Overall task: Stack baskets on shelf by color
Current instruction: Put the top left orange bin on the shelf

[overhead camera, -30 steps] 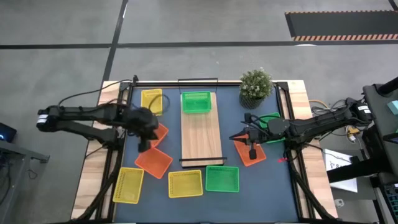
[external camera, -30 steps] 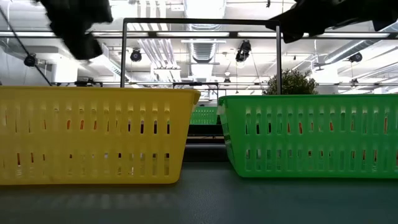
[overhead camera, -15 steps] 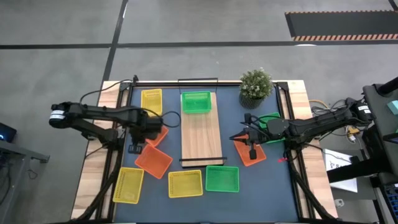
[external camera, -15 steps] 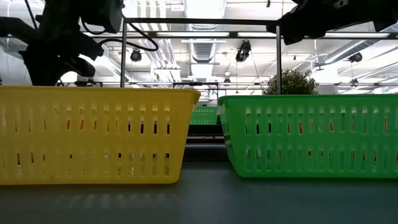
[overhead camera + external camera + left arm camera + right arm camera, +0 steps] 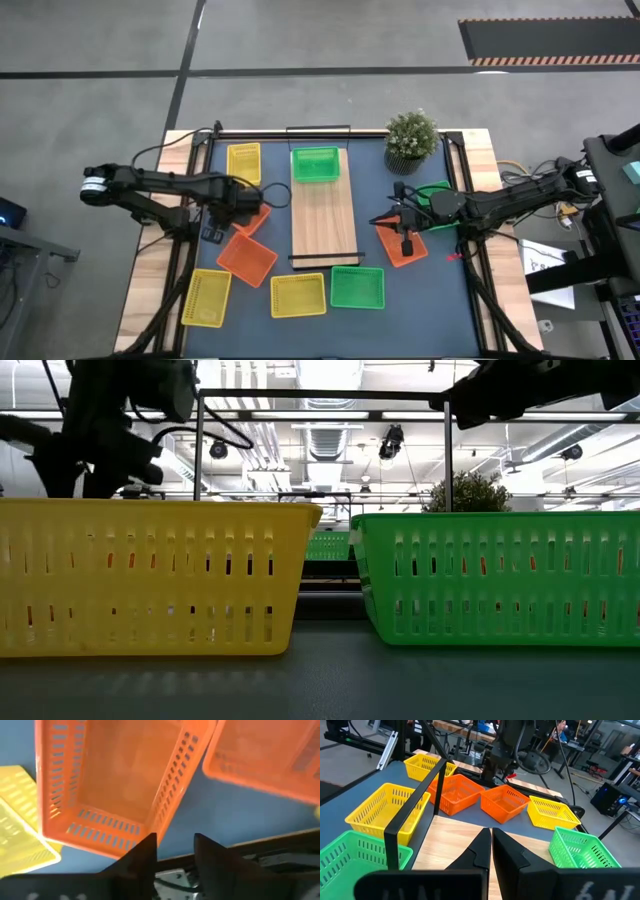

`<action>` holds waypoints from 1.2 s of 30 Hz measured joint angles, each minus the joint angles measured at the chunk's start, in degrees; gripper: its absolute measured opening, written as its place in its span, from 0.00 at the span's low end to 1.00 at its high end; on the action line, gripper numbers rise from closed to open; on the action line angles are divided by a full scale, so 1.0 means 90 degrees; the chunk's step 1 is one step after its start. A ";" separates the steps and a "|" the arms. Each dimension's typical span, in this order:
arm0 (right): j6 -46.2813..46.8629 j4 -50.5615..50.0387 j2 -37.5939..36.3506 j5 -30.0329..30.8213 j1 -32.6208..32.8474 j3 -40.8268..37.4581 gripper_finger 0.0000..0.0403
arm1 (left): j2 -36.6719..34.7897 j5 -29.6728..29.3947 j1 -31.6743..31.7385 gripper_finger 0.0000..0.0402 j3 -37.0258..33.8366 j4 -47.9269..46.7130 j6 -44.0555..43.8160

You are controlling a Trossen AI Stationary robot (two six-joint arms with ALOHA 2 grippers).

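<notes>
A: Currently, where is the left claw [image 5: 215, 232] standing relative to its target?

B: It is hanging low over the left part of the tabletop [image 5: 450, 300], at the tabletop's left edge, with its 2 fingers [image 5: 142, 851] apart and nothing between them. In the left wrist view they are beside the corner of the lower orange basket [image 5: 247, 259]. The upper orange basket [image 5: 256, 214] is lying just beyond it, toward the shelf [image 5: 324, 226].

A: Which way is the basket's long axis running?

B: In the high view the lower orange basket is lying skewed, neither parallel nor square to the shelf's long axis. My judgement: the coming grasp depends on the claw straddling 1 wall at that corner. The left arm is clearly nearer than the right.

A: What is the right claw [image 5: 405, 240] doing?

B: It is hovering over a third orange basket [image 5: 402, 246] on the right side, fingers pressed together, gripping nothing visible.

A: What are the containers holding?

B: Every basket in view is showing empty. 1 green basket [image 5: 316, 164] is sitting on the far end of the shelf; the rest of the board is bare. A yellow basket [image 5: 243, 162] is lying left of it. Along the near edge, 2 yellow baskets [image 5: 298, 295] and a green basket [image 5: 357, 287] are waiting.
</notes>
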 joint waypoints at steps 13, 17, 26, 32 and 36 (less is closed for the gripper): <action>0.0002 -0.0109 0.0000 0.0001 0.0002 0.0000 0.02 | 0.0008 -0.0170 0.0000 0.36 -0.0832 0.0920 0.0052; 0.0002 -0.0109 0.0000 0.0001 0.0000 0.0000 0.02 | 0.0019 -0.0171 0.0000 0.36 -0.1040 0.1202 0.0051; 0.0002 -0.0109 0.0000 0.0005 0.0002 0.0002 0.02 | 0.0019 -0.0211 0.0000 0.36 -0.1256 0.1542 0.0040; 0.0002 -0.0109 0.0000 0.0012 0.0002 0.0002 0.02 | 0.0019 -0.0238 0.0000 0.29 -0.1268 0.1554 0.0042; 0.0002 -0.0109 0.0000 0.0012 0.0002 0.0002 0.02 | 0.0019 -0.0240 0.0000 0.17 -0.1268 0.1553 0.0042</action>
